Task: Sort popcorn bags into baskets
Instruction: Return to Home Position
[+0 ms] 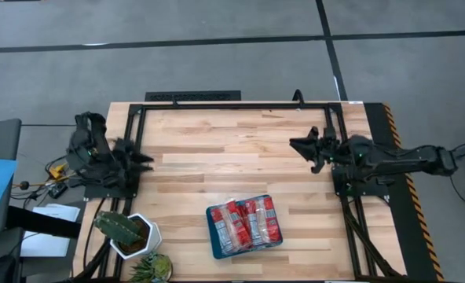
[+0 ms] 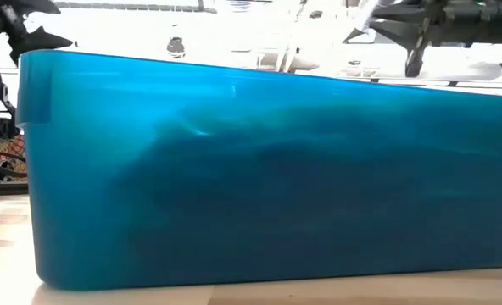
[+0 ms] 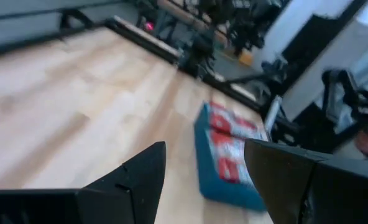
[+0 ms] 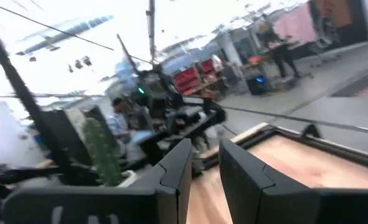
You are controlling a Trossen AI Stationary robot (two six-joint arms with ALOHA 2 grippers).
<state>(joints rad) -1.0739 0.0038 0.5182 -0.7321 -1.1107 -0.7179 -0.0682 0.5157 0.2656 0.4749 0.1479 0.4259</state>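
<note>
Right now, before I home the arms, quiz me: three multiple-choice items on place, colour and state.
1. Where do the popcorn bags lie? A on the bare table; B in the tray; C in the white pot.
2. The tray is: A white; B teal-blue; C yellow.
3. The left gripper is: A open, empty; B shut on a bag; C out of view.
Key: B, red packets show only inside the tray; B, its wall is teal-blue; A, its fingers stand apart with nothing between.
</note>
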